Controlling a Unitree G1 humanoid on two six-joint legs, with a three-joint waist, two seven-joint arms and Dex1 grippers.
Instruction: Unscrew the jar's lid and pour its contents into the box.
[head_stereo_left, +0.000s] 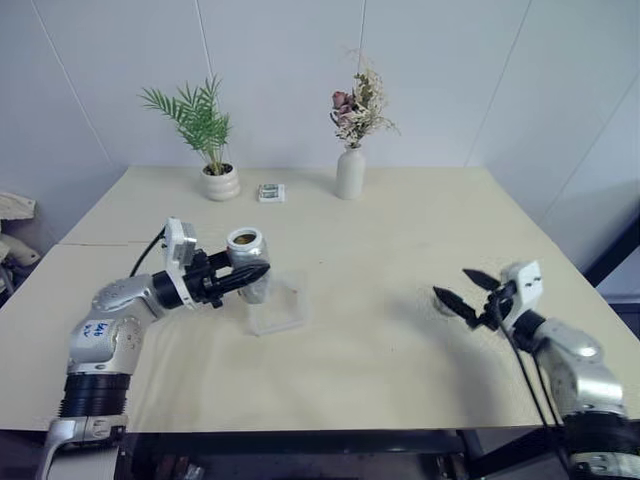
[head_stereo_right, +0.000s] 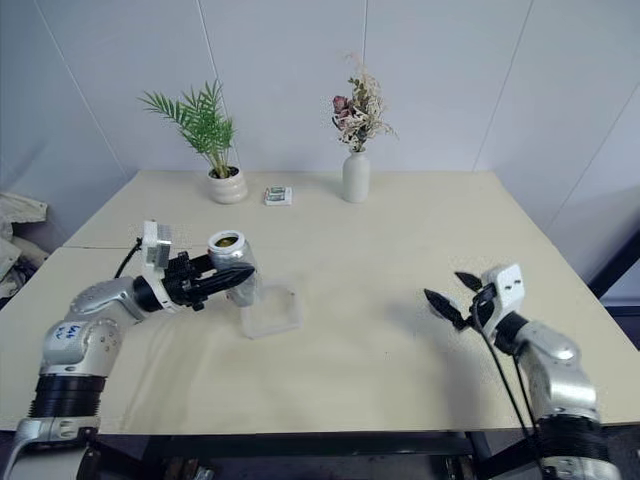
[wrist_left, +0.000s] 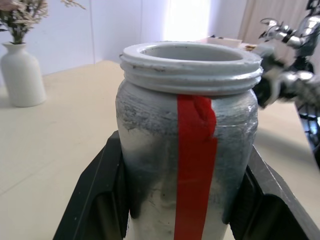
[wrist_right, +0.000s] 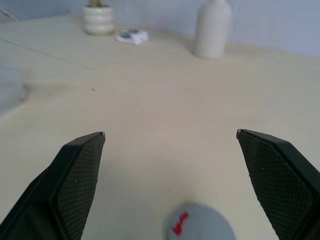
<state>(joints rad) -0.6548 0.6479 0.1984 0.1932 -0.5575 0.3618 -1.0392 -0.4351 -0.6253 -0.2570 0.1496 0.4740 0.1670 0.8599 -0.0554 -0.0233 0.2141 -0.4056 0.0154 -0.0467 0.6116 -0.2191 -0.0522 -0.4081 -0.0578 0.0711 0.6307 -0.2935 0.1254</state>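
Showing the pour stage: the left gripper (head_stereo_left: 245, 277), jaws clenched on the jar (head_stereo_left: 247, 262), holds it upright and uncapped beside the box (head_stereo_left: 276, 305) on the bench (head_stereo_left: 400, 220), apparently placed for tipping the contents (head_stereo_left: 243, 238) into it. The right gripper (head_stereo_left: 466, 296), jaws released and spread wide, hovers well apart over the lid (wrist_right: 201, 223), which lies on the bench, probably set aside to free the mouth

The lid (wrist_right: 201, 224) is cut off by the frame's edge.
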